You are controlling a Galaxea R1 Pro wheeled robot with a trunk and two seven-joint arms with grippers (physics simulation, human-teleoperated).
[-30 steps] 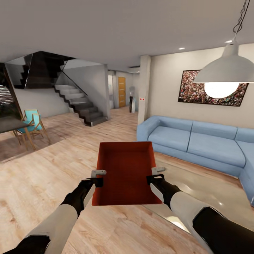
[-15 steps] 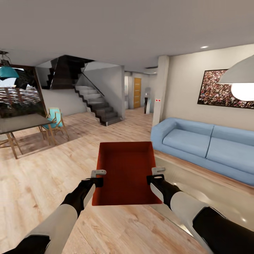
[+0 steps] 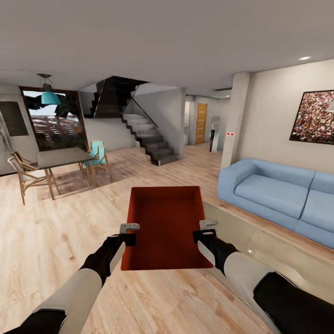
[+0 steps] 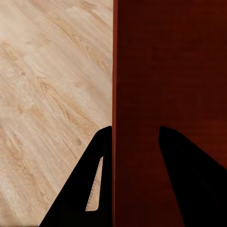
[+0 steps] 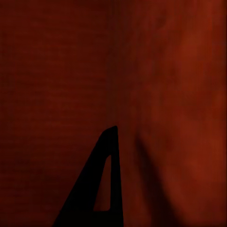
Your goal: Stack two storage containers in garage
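Bin carried through the living room
Blue sofa (image 3: 278,195) right, dining table (image 3: 60,157) left, staircase (image 3: 148,139) ahead; left gripper (image 3: 130,233) and right gripper (image 3: 204,230) each pinch a storage container (image 3: 165,227) wall.

Dining table (image 3: 59,157), chairs (image 3: 97,157) — staircase (image 3: 148,137), wall painting (image 3: 315,117)

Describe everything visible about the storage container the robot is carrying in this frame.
The storage container is an orange-red rectangular bin, lidless and empty, with plain plastic-looking walls and a flat bottom. It is held level above the light wood floor, open side up, in front of the robot. The left pincer clamps its left wall, one finger outside and one inside; the right pincer grips the right wall. Nothing else touches it.
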